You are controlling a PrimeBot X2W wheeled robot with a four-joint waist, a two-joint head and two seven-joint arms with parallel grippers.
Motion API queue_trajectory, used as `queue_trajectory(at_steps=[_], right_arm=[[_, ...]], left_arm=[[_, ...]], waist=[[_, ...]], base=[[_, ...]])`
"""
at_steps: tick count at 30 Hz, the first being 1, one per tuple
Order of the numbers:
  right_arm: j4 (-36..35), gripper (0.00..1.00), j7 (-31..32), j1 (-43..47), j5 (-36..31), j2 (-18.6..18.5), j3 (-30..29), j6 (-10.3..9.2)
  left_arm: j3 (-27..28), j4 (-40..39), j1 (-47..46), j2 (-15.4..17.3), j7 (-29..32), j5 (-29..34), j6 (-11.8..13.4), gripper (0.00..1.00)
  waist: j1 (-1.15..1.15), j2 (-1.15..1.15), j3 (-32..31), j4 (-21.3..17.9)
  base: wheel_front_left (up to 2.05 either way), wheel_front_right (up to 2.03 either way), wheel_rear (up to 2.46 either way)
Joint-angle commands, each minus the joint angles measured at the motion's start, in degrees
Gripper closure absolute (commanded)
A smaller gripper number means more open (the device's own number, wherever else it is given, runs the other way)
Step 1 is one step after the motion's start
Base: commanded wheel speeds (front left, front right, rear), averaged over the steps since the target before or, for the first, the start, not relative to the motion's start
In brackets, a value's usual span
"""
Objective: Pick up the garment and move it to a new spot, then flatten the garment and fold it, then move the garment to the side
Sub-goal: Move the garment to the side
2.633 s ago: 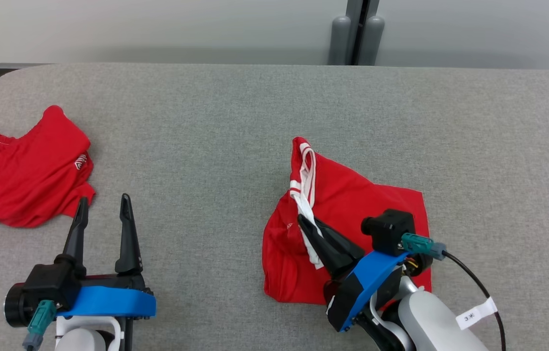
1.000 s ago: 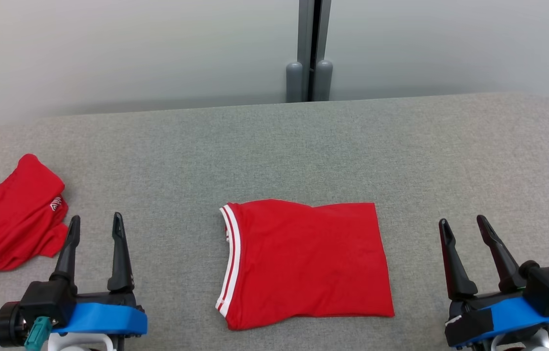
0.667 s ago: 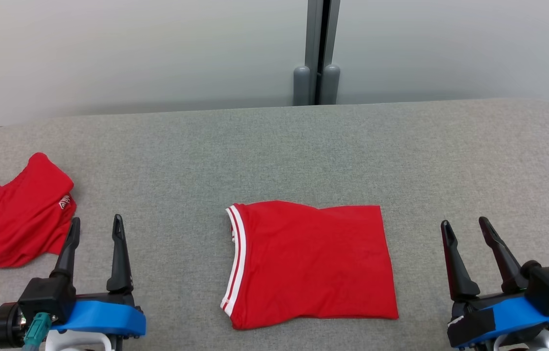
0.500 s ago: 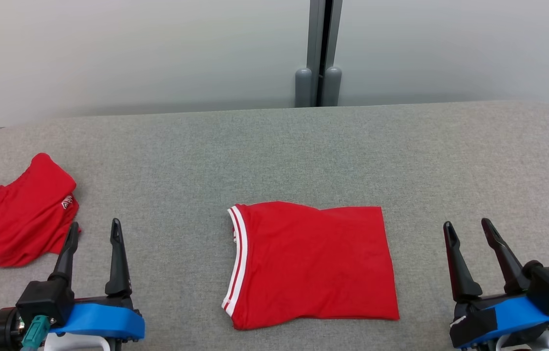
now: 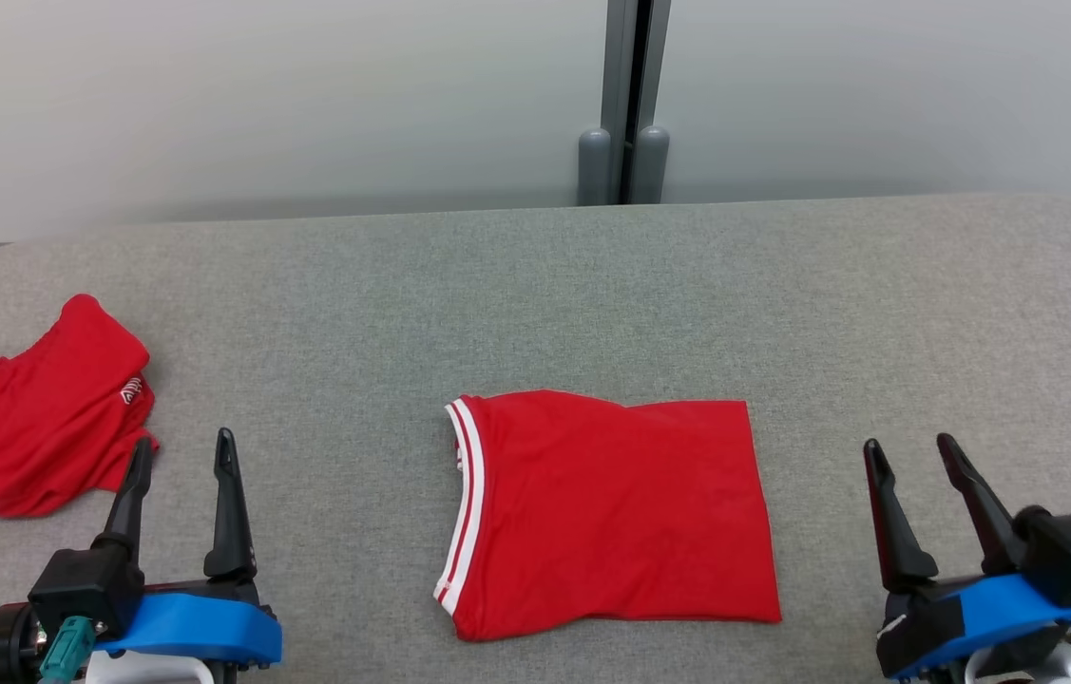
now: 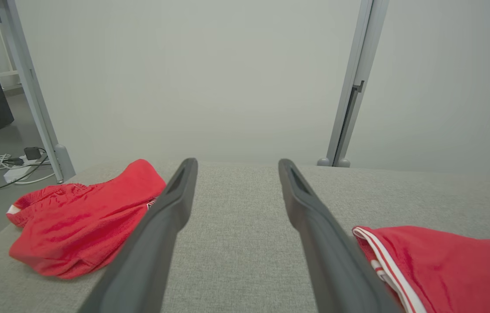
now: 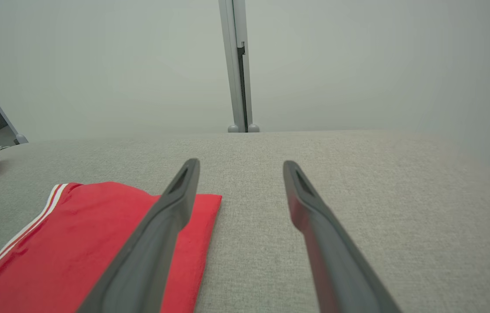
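Head view: left gripper point(image 5: 184, 439) sits lower left and right gripper point(image 5: 908, 443) lower right. Both have fingers spread wide and hold nothing, over the grey fabric tabletop point(image 5: 535, 285). The folded red garment point(image 5: 611, 518) lies flat between them, front centre, well apart from both. It's a rough rectangle with white-striped trim along its left edge. A crumpled red garment point(image 5: 31, 418) with a small white logo sits at the table's left edge, near the left gripper's fingertips. Behind the table is a pale wall with a grey post point(image 5: 625, 95). Wrist views confirm both jaws are wide and empty.
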Motion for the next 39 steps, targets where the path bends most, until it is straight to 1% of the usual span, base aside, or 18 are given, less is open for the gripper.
queue_trajectory(at_steps=[1,3,5,9,10,13,15,22,24,29,32,36,37,38,39], right_arm=[[0.1,0.0,0.4,-0.6,0.1,0.0,0.1,0.03],[1.0,0.0,1.2,-3.3,0.1,0.0,1.1,0.03],[1.4,0.0,1.7,-4.1,0.0,0.0,1.7,0.03],[4.9,0.0,4.4,-9.1,-0.2,0.0,4.0,0.03],[4.9,0.0,4.4,-9.1,-0.2,0.0,4.0,0.03],[9.2,0.0,5.9,-11.8,0.1,0.0,5.1,0.03],[10.4,0.0,6.0,-12.3,0.0,0.0,5.1,0.03],[19.6,0.0,5.0,-13.4,-0.4,0.0,4.7,0.03],[22.5,0.0,4.6,-13.7,1.4,0.0,4.8,0.03],[28.8,0.0,3.1,-15.1,3.3,0.0,5.6,0.03],[32.4,0.0,2.7,-15.7,3.9,0.0,6.9,0.03],[36.2,0.0,2.3,-16.2,6.5,0.2,9.0,0.05],[36.9,0.68,2.6,-16.3,7.6,0.3,9.9,0.09],[37.3,1.0,2.6,-16.4,8.4,0.4,10.6,0.1],[37.6,1.0,2.3,-16.9,8.0,0.5,11.2,0.11]], left_arm=[[-0.1,-0.2,0.1,0.3,0.0,0.0,0.1,0.0],[-0.2,-0.3,-0.5,0.4,-0.1,-0.2,0.2,0.0],[-0.4,-0.3,-0.8,0.4,-0.2,-0.3,0.2,0.0],[-1.1,-0.1,-2.1,0.4,-0.4,-0.4,0.2,0.0],[-1.1,-0.1,-2.1,0.4,-0.4,-0.4,0.2,0.0],[-1.7,0.4,-3.2,0.3,-0.9,-0.5,0.0,0.0],[-1.9,0.5,-3.5,0.3,-1.0,-0.5,0.0,0.0],[-2.5,2.2,-5.2,0.2,-2.3,-1.0,0.3,0.0],[-2.6,2.5,-5.5,0.1,-2.6,-1.3,0.4,0.0],[-2.8,3.4,-5.8,0.1,-3.2,-1.6,0.5,0.0],[-2.9,3.8,-6.1,0.2,-3.4,-1.5,0.6,0.0],[-3.1,4.2,-6.3,0.2,-3.6,-1.7,0.8,0.0],[-3.2,4.2,-6.4,0.2,-3.7,-1.7,0.8,0.0],[-3.2,4.3,-6.5,0.2,-3.8,-1.8,0.8,0.0],[-3.2,4.4,-6.5,0.2,-3.9,-1.9,0.9,0.0]], waist=[[0.0,0.0,0.1,0.0],[0.0,0.0,0.6,0.2],[0.0,0.0,0.9,0.3],[0.0,0.0,2.4,1.3],[0.0,0.0,2.4,1.3],[0.0,0.0,3.7,2.5],[0.0,0.0,4.1,2.8],[0.0,0.0,6.0,4.8],[0.0,0.0,6.5,5.0],[0.0,0.0,7.1,5.2],[0.0,0.0,7.2,5.2],[0.0,0.0,7.1,5.2],[0.0,0.0,7.1,5.2],[0.0,0.0,7.2,5.2],[0.0,0.0,7.3,5.1]], base=[[0.0,0.0,0.0],[0.0,0.0,0.0],[0.0,0.0,0.0],[0.0,0.0,0.0],[0.0,0.0,0.0],[0.0,0.0,0.0],[0.0,0.0,0.0],[0.0,0.0,0.0],[0.0,0.0,0.0],[0.0,0.0,0.0],[0.0,0.0,0.0],[0.0,0.0,0.0],[0.0,0.0,0.0],[0.0,0.0,0.0],[0.0,0.0,0.0]])
